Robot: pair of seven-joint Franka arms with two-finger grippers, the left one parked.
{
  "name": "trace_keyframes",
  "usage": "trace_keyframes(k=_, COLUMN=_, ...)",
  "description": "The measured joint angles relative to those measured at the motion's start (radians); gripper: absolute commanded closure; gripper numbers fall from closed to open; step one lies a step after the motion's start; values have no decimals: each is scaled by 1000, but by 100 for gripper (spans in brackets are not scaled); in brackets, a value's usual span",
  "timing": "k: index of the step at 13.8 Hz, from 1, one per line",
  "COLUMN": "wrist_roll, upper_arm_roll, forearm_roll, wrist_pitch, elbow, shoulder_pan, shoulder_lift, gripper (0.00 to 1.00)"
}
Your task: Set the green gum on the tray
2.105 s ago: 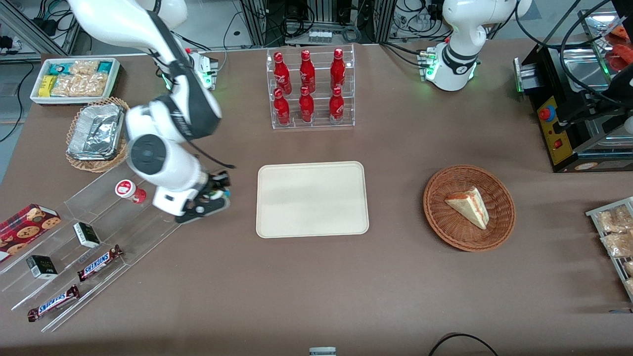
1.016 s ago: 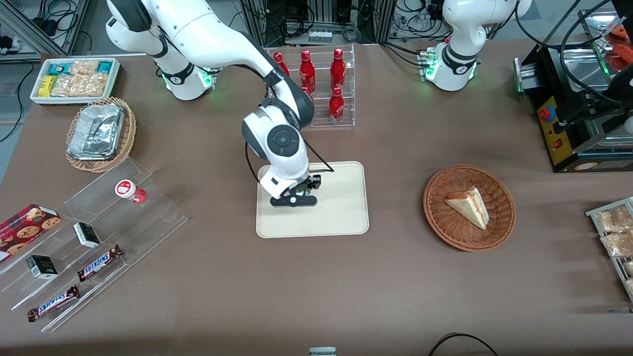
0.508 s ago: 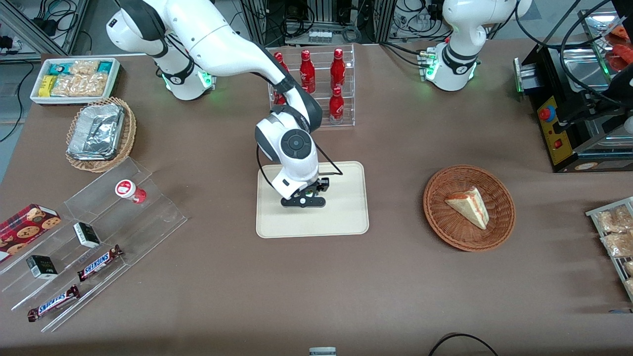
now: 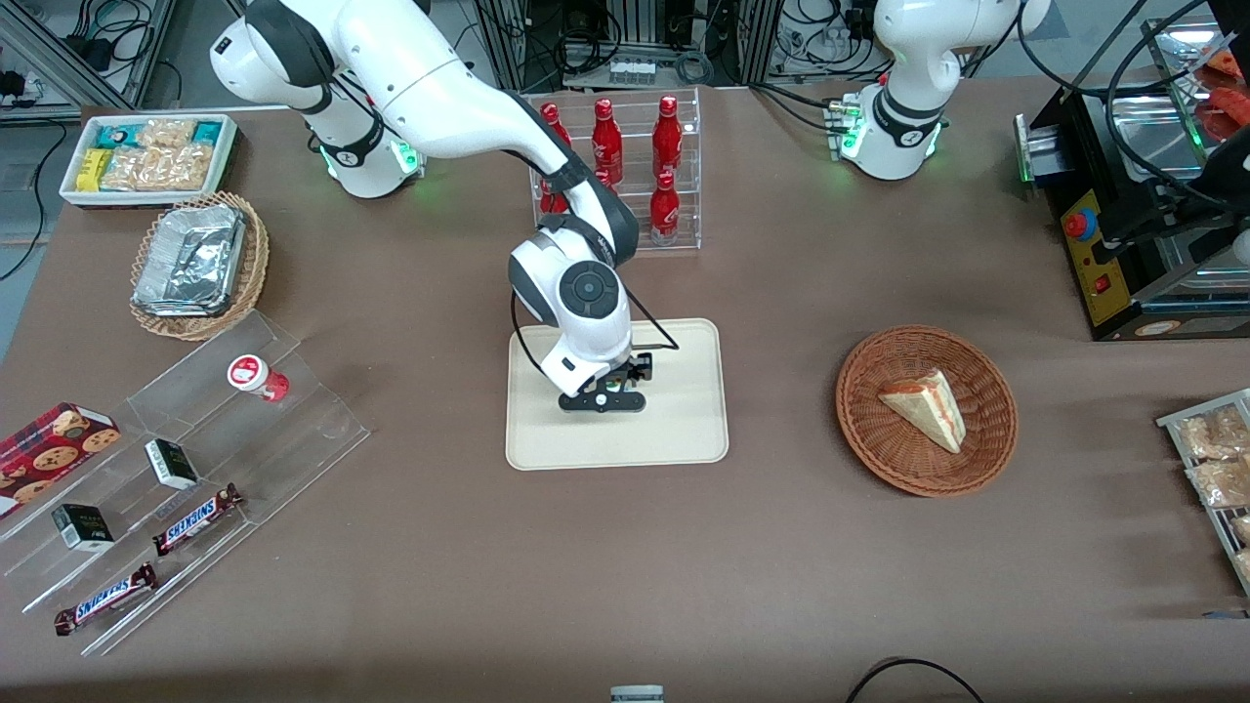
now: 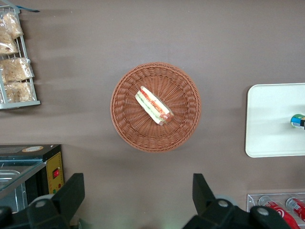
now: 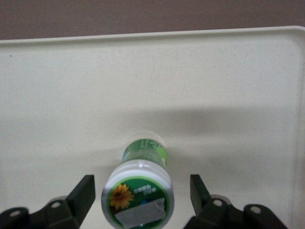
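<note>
The green gum, a small green bottle whose white lid carries a sunflower mark, stands upright on the cream tray. My gripper is open around it, with a black finger on each side and a gap between each finger and the bottle. In the front view the gripper hangs low over the middle of the tray, and the arm hides most of the gum. The left wrist view shows the gum on the tray.
A red-lidded gum bottle sits on the clear stepped stand with candy bars, toward the working arm's end. The cola bottle rack stands farther from the camera than the tray. A wicker basket with a sandwich lies toward the parked arm's end.
The arm swung from the clear stepped stand to above the tray, carrying the green gum. Over the last half second it barely shifted and settled over the tray's middle.
</note>
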Motion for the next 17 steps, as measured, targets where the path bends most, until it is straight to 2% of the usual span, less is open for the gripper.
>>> trace_keyframes(k=7, wrist_roll=-67, upper_arm_roll=-8, forearm_roll=0, wrist_pitch=-25, elbow=22, shoulder_pan=0, shoulder_lift=-14, gripper=0)
trace_keyframes(k=12, wrist_roll=-192, upper_arm_roll=-24, forearm_roll=0, wrist_pitch=-242, elbow=35, shoulder_pan=-9, shoulder_lift=-131, gripper=0)
trace_keyframes(k=17, wrist_roll=-328, upper_arm_roll=-27, forearm_roll=0, wrist_pitch=-452, elbow=35, shoulder_pan=-75, shoulder_lift=-262, gripper=0)
